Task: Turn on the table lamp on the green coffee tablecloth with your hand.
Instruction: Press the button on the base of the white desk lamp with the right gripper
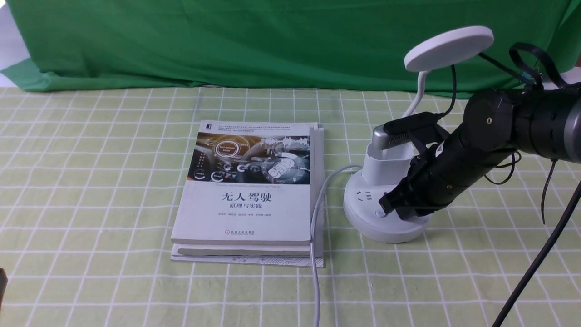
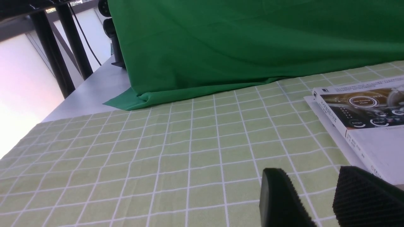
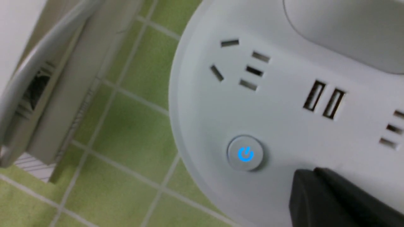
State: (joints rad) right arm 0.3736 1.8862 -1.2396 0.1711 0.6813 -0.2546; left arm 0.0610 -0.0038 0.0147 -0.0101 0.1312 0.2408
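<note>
The white table lamp stands at the right on the pale green checked tablecloth (image 1: pixel 91 181). Its disc head (image 1: pixel 448 47) is up on the gooseneck, above the cup holder and the round base (image 1: pixel 367 222). My right gripper (image 1: pixel 386 205) is shut and empty, with its tips down at the front of the base. In the right wrist view the shut tips (image 3: pixel 314 172) sit just beside the round power button (image 3: pixel 245 153), which glows blue. I cannot tell whether they touch the base. My left gripper (image 2: pixel 309 172) is open and empty, low over the cloth at the left.
A stack of books (image 1: pixel 247 190) lies in the middle of the cloth, left of the lamp. The lamp's white cable (image 1: pixel 314 236) runs along the books' right edge to the front. A dark green backdrop (image 1: pixel 227 41) hangs at the back.
</note>
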